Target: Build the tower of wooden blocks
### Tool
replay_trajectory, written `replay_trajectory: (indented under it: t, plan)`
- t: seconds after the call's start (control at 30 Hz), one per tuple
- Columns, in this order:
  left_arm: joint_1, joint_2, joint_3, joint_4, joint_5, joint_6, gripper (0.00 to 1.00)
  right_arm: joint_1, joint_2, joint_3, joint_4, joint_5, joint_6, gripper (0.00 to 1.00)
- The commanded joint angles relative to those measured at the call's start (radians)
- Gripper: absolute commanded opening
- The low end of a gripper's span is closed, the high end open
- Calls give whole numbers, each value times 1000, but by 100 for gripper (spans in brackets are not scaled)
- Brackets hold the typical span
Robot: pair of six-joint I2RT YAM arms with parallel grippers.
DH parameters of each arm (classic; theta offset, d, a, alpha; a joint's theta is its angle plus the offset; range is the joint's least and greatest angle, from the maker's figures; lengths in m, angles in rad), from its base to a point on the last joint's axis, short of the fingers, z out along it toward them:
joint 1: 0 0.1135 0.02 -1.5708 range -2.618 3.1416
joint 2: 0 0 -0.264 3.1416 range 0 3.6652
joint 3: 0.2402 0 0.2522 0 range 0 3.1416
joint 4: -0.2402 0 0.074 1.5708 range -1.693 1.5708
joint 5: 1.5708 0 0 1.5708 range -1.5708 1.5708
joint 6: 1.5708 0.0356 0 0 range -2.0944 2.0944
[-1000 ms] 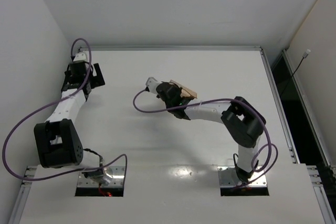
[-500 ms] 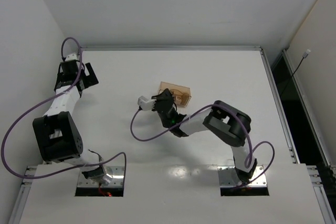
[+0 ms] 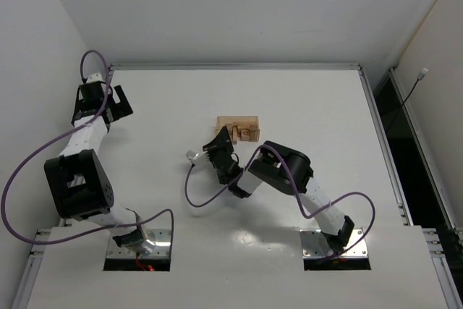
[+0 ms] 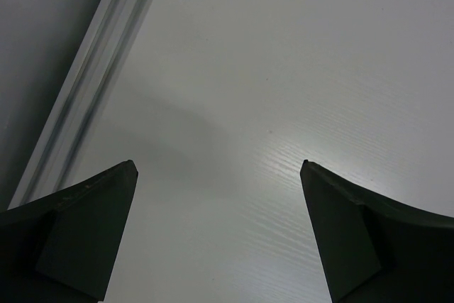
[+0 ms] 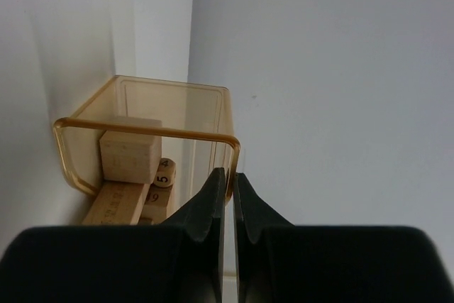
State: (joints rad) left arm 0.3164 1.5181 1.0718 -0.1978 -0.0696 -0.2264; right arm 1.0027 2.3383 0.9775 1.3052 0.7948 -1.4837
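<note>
Amber tray (image 5: 145,127) of translucent plastic sits mid-table, and all the wood blocks (image 3: 243,132) in view lie inside it; nothing is stacked on the table (image 3: 325,106) yet

Right gripper (image 5: 228,177): fingers drawn almost together, pinching the thin tray wall at its rim corner. It grips the tray, not a block

Right wrist view: a cube (image 5: 128,156) rests on a bar (image 5: 117,204), both to the left of the fingers and deeper in the tray. The bar's long axis runs roughly away from the camera, and its near end is cut off by the finger bodies. A small numbered disc (image 5: 164,174) lies between the bar and the pinched wall. The wrist is rolled, so I cannot tell whether the tray is flat or tipped

Overhead: the right arm is folded back on itself, its fingers meeting the tray's near-left corner, with the blocks just beyond the fingertips toward the far right

Left gripper (image 4: 217,166): jaws spread wide, nothing between them, only bare table and the left edge rail below. It hangs at the far-left side of the table, well apart from the tray

Judgement: the right arm is far nearer the blocks. To lift one it would need to let go of the wall, then reach over the rim into the tray, closing across the bar's short width rather than along its length
</note>
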Motion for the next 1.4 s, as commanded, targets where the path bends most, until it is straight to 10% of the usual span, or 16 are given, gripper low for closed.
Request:
replay_trajectory:
  t: [0.0, 1.0, 1.37]
  plan:
    - [15, 17, 50, 15, 33, -14, 100, 2, 29, 41, 483, 18, -147, 0]
    - [15, 54, 85, 15, 114, -51, 100, 10, -126, 165, 491, 44, -194, 0]
    - [15, 54, 85, 15, 114, -51, 100, 30, -8, -32, 506, 69, -135, 0]
